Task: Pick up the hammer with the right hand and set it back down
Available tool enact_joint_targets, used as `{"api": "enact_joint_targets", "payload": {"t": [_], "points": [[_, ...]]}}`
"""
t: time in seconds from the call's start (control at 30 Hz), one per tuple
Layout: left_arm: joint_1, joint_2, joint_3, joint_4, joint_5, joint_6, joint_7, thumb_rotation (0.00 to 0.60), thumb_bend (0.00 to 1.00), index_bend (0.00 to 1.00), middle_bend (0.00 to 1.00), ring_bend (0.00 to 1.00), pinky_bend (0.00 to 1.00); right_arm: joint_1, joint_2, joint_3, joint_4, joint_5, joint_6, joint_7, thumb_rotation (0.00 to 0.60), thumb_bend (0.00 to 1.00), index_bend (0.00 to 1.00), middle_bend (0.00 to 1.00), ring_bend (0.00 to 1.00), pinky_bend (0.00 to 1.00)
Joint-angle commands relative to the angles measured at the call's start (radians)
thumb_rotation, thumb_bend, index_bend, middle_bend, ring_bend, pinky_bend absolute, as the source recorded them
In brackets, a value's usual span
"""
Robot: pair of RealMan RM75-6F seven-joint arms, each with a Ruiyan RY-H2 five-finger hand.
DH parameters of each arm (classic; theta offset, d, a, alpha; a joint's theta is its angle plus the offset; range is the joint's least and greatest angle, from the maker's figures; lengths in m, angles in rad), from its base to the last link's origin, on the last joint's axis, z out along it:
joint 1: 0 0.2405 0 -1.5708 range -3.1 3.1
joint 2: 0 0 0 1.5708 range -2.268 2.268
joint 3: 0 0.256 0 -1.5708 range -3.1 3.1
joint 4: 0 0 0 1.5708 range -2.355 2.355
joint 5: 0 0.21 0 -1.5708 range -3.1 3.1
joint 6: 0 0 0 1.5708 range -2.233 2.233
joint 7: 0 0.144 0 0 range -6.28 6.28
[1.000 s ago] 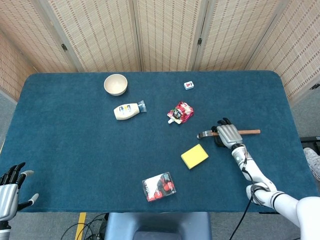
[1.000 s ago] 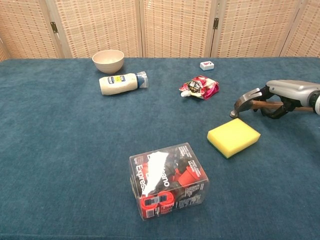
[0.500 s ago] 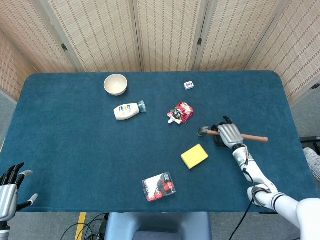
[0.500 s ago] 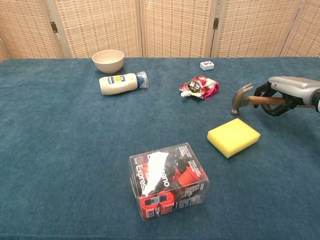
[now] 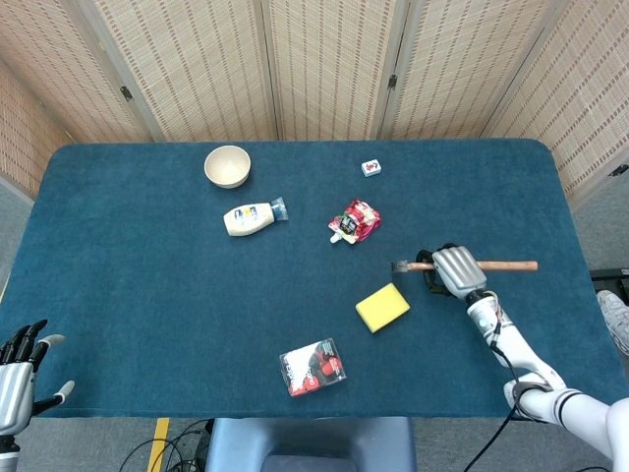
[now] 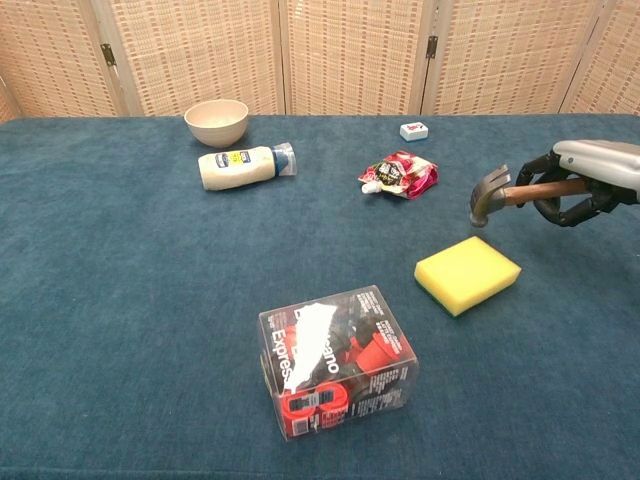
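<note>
The hammer (image 5: 501, 265) has a wooden handle and a steel head (image 6: 490, 195). My right hand (image 5: 454, 270) grips the handle close behind the head and holds the hammer in the air above the blue table, roughly level, head pointing left. In the chest view the same hand (image 6: 590, 175) is at the right edge, fingers wrapped around the handle, with the head hanging above the yellow sponge (image 6: 468, 274). My left hand (image 5: 20, 379) is off the table's near left corner, fingers spread, holding nothing.
On the blue table (image 5: 147, 275) lie a yellow sponge (image 5: 382, 307) just left of the hammer, a red snack pouch (image 5: 356, 220), a white bottle (image 5: 251, 217), a cream bowl (image 5: 227, 165), a small white box (image 5: 371, 167) and a clear box (image 5: 313, 367).
My right hand has lifted the hammer off the table and carried it up and slightly right; the handle has swung level and the head now hangs clear of the surface.
</note>
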Motion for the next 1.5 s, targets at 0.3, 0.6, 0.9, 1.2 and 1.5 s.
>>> {"api": "enact_joint_targets", "payload": {"t": [0.3,0.6,0.9,1.2,1.5], "points": [[0.007,0.009,0.003,-0.019,0.013,0.017,0.011,0.600,0.20,0.30,0.13,0.12,0.21,-0.041,0.122,-0.059,-0.187,-0.095,0.091,0.042,0.600,0.66,0.87,0.87,0.67,0.79],[0.009,0.015,0.005,-0.036,0.022,0.024,0.027,0.600,0.20,0.30,0.13,0.12,0.21,-0.058,0.164,-0.096,-0.260,-0.121,0.092,0.054,0.600,0.67,0.87,0.89,0.70,0.83],[0.010,0.022,0.005,-0.045,0.021,0.024,0.037,0.600,0.20,0.30,0.13,0.12,0.21,-0.054,0.172,-0.084,-0.285,-0.108,0.086,0.114,0.600,0.67,0.87,0.90,0.71,0.83],[0.008,0.028,0.004,-0.051,0.016,0.016,0.042,0.600,0.20,0.30,0.13,0.12,0.21,-0.023,0.126,-0.094,-0.254,-0.090,-0.007,0.116,0.600,0.67,0.87,0.90,0.71,0.83],[0.012,0.028,0.007,-0.050,0.012,0.015,0.038,0.600,0.20,0.30,0.13,0.12,0.21,0.016,0.104,-0.076,-0.239,-0.041,-0.096,0.036,0.600,0.67,0.87,0.89,0.71,0.83]]}}
